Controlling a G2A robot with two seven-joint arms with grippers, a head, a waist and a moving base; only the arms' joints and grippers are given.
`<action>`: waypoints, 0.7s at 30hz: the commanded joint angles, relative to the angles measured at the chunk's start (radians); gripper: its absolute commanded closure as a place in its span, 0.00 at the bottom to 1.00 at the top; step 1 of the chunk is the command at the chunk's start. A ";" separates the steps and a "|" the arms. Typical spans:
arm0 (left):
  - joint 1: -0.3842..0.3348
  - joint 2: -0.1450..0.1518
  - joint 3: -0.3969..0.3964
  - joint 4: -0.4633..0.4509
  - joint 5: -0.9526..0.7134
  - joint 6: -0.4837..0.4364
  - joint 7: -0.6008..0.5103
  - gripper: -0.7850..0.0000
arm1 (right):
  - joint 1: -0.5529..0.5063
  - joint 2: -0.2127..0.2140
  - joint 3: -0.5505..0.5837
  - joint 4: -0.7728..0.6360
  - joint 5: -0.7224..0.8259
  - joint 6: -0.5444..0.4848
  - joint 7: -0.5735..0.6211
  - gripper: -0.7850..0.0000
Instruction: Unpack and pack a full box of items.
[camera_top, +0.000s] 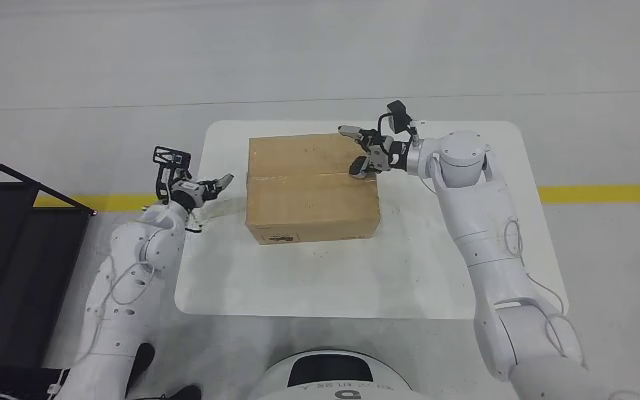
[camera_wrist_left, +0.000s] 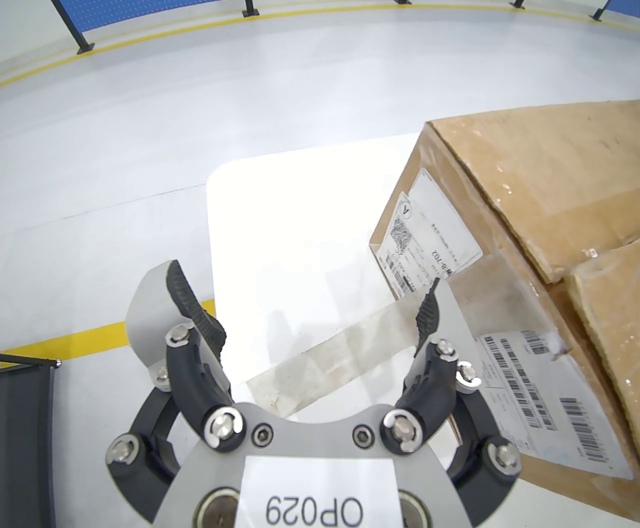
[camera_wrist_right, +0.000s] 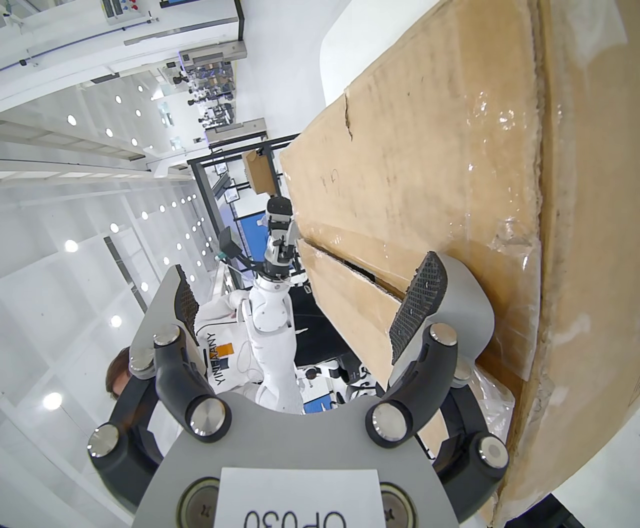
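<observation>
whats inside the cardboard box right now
Nothing inside can be seen. The cardboard box has its top flaps folded shut, with only a narrow dark seam between them, so the contents are covered.

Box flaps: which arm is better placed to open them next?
Right, probably. The right gripper is open over the box top, by the flap seam. The left gripper is open too, but beside the box's side, over the table.

White, smooth-shelled arms (camera_top: 150, 260) carry grey metal hands (camera_wrist_left: 302, 295) with black ribbed pads (camera_wrist_left: 195, 310), silver screws (camera_wrist_left: 225, 425) and white labels (camera_wrist_left: 310, 495).
</observation>
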 joint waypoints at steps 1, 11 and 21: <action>-0.014 -0.003 0.023 -0.004 0.017 0.006 -0.008 0.00 | 0.000 0.000 0.000 0.000 0.000 0.000 0.000 0.00; -0.085 -0.016 0.108 0.020 0.075 0.048 -0.061 0.00 | 0.000 0.000 0.000 0.000 0.000 0.000 0.000 0.00; -0.149 -0.028 0.160 0.071 0.114 0.078 -0.087 0.00 | 0.000 0.000 0.000 0.000 0.000 0.000 0.000 0.00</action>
